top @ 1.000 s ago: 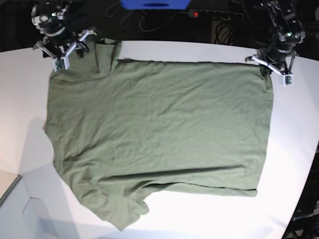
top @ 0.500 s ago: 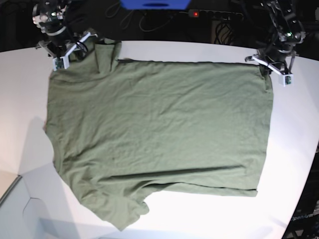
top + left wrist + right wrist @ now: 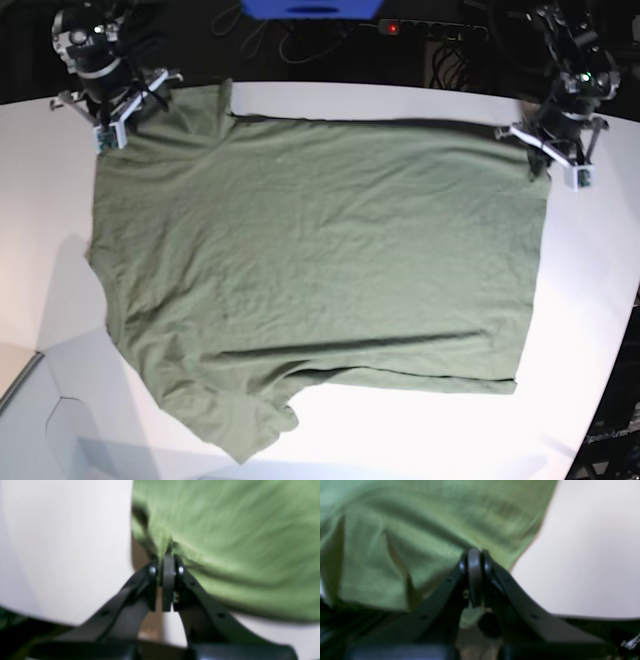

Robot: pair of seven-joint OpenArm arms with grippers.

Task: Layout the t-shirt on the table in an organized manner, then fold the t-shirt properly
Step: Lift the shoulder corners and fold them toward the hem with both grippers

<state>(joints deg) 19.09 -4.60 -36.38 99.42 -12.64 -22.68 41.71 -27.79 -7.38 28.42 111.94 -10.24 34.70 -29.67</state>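
Over the last second our right gripper [image 3: 112, 112], at the far corner on the base view's left, has gone from standing spread over the shoulder of the t-shirt [image 3: 320, 270] to pinched shut on it; the sleeve that lay as a folded flap beside it a moment ago still lies folded there, only slightly shifted, and the far edge on that side reads straighter. We take this to mean the layout step is finished and the folding is starting; both far corners are now held, so the cloth can be lifted and folded over as one sheet.

In the right wrist view the gripper [image 3: 475, 555] has its jaws fully together with green fabric bunched at the tips; the picture is blurred, so how much cloth is caught we cannot tell. Our left gripper [image 3: 168, 560] is likewise closed narrow, with folds of the shirt gathering into its tips at the hem corner; its state is unchanged.

The t-shirt lies spread, front or back up we cannot say, across the middle of the table [image 3: 600, 300], its near sleeve rumpled toward the near edge.
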